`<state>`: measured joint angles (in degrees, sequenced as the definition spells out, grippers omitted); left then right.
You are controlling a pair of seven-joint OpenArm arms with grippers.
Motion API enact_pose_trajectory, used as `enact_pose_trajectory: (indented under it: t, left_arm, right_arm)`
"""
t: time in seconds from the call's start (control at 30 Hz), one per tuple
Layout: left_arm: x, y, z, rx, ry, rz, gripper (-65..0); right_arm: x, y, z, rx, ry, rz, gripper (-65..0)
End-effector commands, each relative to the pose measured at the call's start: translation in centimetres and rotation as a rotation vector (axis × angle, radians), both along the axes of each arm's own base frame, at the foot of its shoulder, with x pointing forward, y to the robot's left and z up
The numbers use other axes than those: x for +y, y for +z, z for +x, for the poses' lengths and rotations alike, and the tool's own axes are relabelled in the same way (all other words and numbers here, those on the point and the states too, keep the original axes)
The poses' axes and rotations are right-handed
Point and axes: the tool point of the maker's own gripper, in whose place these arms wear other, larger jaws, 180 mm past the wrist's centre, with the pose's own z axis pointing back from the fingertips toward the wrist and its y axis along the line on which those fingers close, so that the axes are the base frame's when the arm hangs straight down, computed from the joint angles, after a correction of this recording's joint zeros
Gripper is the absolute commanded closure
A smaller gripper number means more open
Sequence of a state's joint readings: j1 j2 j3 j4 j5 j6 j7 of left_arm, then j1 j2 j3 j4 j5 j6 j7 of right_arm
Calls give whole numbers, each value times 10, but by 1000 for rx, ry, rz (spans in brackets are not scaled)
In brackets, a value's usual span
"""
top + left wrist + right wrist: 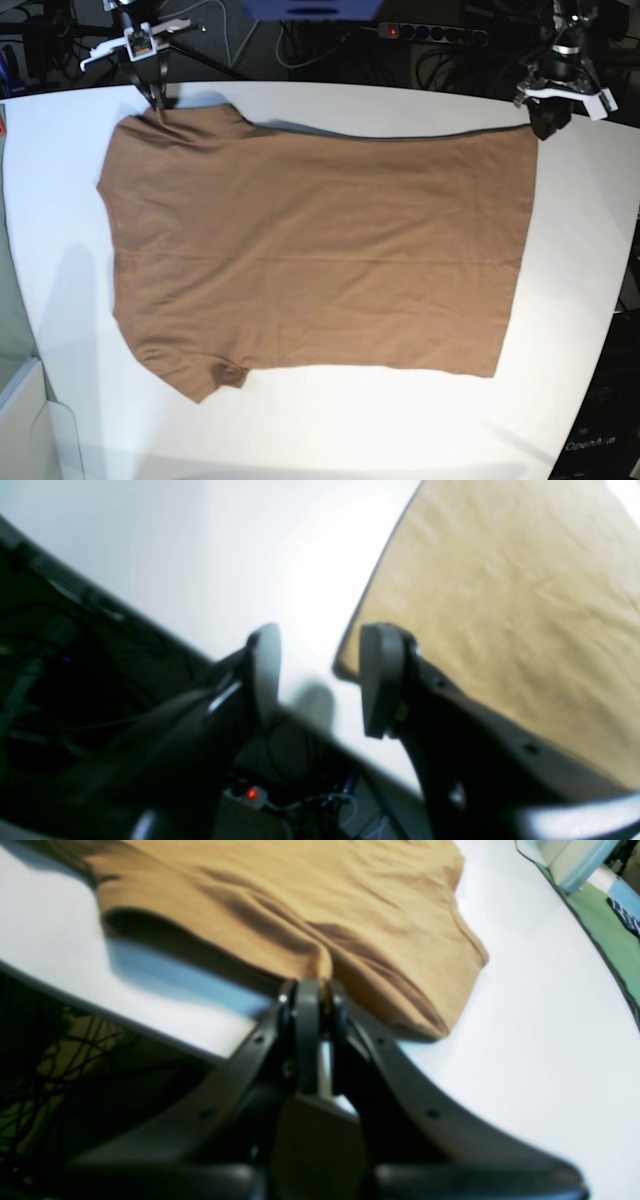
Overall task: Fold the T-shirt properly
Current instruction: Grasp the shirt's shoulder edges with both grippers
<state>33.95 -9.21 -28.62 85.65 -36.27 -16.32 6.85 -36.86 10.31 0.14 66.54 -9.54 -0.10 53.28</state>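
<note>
The right tool point(315, 1005) is pressed together on the edge of the T-shirt point(320, 905), and a bit of the brown cloth is pinched between its two dark fingers point(306, 1015). The cloth rises up into a little ridge right where it is pinched, and there is a dark gap under the shirt edge beside it. In the base view this right tool point(160, 100) is at the far left corner of the T-shirt point(320, 250), by the sleeve near the far edge of the tabletop point(570, 300). The left tool point(320, 680) is spread apart, with a clear gap between its two grey pads point(380, 675), and nothing is between them. It hangs over the white tabletop point(200, 555) just beside a corner of the T-shirt point(500, 605), near the tabletop's edge. I cannot tell if one pad touches the cloth, because the picture is blurry. In the base view the left tool point(547, 120) is at the far right corner of the shirt, at the bottom hem. The T-shirt lies spread out flat on the white tabletop, with its sleeves to the left and its hem to the right. It is plain brown with soft wrinkles. The near sleeve sticks out at the bottom left. Behind the tabletop there are dark cables and a power strip point(432, 33) with a small red light.
</note>
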Motion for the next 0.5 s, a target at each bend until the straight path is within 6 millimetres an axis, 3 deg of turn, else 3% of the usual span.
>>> enact_pose_trajectory:
  t: [0.0, 0.17, 0.4, 0.47]
  left_arm:
    - [3, 6, 6, -26, -5, 8, -252]
    - [1, -10, 6, 22, -3, -28, -252]
    - [-2, -13, 6, 32, -8, -37, -252]
    - [-12, -21, 2, 75, -52, -59, -252]
  right_arm:
    - [-3, 7, 0, -30, 1, -2, -3]
    - [-3, 7, 0, -28, 0, -2, -3]
    - [-3, 7, 0, -28, 0, -2, -3]
    - [-3, 7, 0, -28, 0, -2, -3]
